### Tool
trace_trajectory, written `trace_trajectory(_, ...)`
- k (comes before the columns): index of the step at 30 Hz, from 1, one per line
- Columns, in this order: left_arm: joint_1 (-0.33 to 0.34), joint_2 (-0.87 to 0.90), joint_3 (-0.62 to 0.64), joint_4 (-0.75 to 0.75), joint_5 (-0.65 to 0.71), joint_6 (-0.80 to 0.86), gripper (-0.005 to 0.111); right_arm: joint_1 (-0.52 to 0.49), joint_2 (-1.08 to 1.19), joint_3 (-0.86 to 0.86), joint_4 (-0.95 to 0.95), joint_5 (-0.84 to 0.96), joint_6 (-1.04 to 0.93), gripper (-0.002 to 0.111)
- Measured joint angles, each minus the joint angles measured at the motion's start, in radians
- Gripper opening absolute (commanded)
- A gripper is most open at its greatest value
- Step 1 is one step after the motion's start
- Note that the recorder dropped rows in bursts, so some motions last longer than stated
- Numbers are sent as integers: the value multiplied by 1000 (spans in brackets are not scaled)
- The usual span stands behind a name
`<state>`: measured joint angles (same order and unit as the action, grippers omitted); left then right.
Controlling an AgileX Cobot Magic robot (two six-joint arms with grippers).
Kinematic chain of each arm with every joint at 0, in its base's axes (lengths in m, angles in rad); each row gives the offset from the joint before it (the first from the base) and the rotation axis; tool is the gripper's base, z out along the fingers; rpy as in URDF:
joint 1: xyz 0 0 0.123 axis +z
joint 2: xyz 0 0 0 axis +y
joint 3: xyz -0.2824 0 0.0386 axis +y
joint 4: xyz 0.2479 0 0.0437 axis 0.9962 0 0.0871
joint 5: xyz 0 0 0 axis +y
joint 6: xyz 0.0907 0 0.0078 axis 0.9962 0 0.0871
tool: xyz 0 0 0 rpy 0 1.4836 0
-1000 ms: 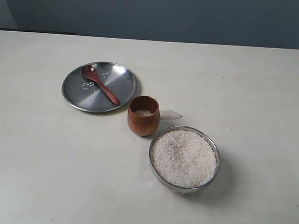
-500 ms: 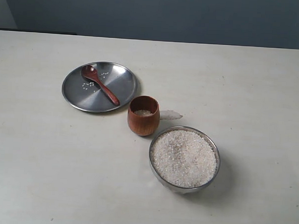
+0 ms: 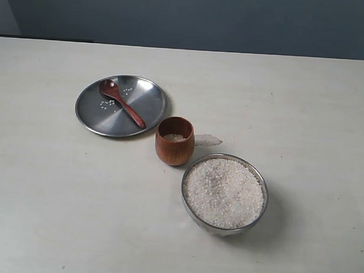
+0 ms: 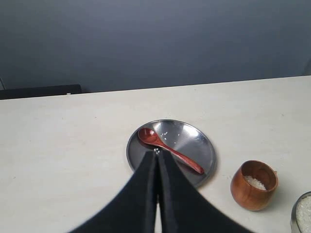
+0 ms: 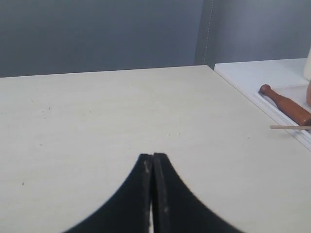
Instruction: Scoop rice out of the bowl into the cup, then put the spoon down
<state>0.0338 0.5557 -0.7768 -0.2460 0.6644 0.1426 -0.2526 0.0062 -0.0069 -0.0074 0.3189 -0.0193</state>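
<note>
You will find the spoon (image 3: 122, 103) lying in the steel plate (image 3: 147, 99), scoop toward the far rim, with a few loose grains beside it. The cup (image 3: 174, 149) stands upright on the desk (image 3: 304, 105) between plate and bowl (image 3: 222, 231), near both, with a little rice in it. The bowl is heaped with rice (image 3: 224, 193). Only your left wrist view shows the left fingers (image 4: 143, 189), pressed together, holding nothing, tips in line with the plate. Only the right wrist view shows the right fingers (image 5: 138, 194), likewise pressed together and empty, and a brown wooden rod (image 5: 284, 103) on a white surface past the desk edge.
</note>
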Motion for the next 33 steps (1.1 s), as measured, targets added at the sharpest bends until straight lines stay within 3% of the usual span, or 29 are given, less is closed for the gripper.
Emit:
trace_trajectory(21, 0, 0, 0, 0, 0, 0, 0, 148, 0, 0, 0, 4, 19, -1)
trace_trajectory(33, 0, 0, 0, 0, 0, 0, 0, 159, 0, 0, 0, 8, 19, -1)
